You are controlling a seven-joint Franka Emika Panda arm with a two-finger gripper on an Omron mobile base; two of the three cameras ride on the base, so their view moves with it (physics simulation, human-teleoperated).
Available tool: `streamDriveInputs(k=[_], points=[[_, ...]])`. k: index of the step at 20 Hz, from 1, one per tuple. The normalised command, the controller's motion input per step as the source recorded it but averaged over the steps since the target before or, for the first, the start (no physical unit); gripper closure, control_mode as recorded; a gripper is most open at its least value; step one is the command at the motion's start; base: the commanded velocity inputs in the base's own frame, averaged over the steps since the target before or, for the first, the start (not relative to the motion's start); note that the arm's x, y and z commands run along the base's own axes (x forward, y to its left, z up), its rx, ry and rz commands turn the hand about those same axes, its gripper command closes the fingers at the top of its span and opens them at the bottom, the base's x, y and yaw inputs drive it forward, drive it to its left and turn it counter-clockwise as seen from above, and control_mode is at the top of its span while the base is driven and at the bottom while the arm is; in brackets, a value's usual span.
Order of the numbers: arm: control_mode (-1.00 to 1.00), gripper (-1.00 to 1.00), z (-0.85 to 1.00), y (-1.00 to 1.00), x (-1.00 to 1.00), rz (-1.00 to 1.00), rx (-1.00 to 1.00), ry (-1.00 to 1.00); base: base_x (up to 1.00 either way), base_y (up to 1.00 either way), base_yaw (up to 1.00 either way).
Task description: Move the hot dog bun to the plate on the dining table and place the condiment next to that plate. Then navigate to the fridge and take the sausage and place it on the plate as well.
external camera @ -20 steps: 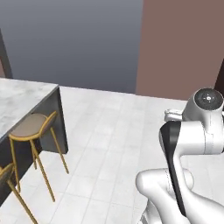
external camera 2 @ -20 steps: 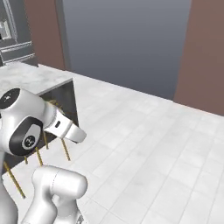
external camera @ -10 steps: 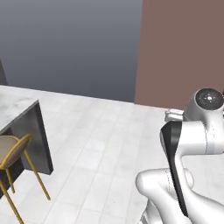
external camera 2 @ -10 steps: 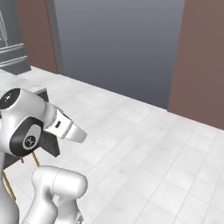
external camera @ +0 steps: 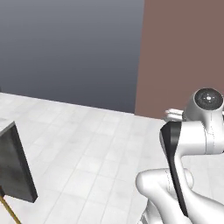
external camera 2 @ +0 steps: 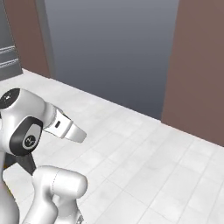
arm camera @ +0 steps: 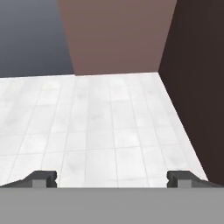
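A dark slab-sided counter end point(external camera: 15, 168) is cut off by the left edge of the left base view, so its tabletop cannot be made out. Below it, one thin yellow leg point(external camera: 8, 211) (probably of a stool, the rest being out of frame) is clipped by the bottom corner. In the right base view, a grey panelled unit point(external camera 2: 8, 52) is cut off at the left edge and cannot be identified with certainty.

The arm point(external camera: 192, 144) is folded close over the base, with its upper link raised and its forearm point(external camera 2: 65, 127) pointing forward and slightly downward over the floor point(external camera 2: 144, 162). The hand point(arm camera: 111, 178) is seen from the hand view, where two dark fingertips point(arm camera: 41, 177) are set wide apart near the opposite bottom corners. Nothing is held between them, and only white tiled floor is seen in the gap.

The bun, the condiment, the plate and the sausage cannot be located in any view. One grey wall section point(external camera: 70, 48) and one brown wall section point(external camera: 183, 52) are counted in the left base view. In the hand view, a third, darker surface point(arm camera: 197, 74) is met at the right.
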Motion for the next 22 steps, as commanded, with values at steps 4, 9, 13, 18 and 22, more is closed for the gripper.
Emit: streamDriveInputs(k=[4, 9, 13, 18, 22], points=[[1.00, -1.00, 0.00, 0.00, 0.00, 0.00, 0.00, 0.00, 1.00, -0.20, 0.16], [1.00, -1.00, 0.00, 0.00, 0.00, 0.00, 0.00, 0.00, 1.00, -0.11, 0.33], [1.00, -1.00, 0.00, 0.00, 0.00, 0.00, 0.00, 0.00, 1.00, -0.07, 0.40], [1.00, -1.00, 0.00, 0.00, 0.00, 0.00, 0.00, 0.00, 1.00, -0.05, 0.45], [1.00, -1.00, 0.00, 0.00, 0.00, 0.00, 0.00, 0.00, 1.00, -0.07, 0.47]])
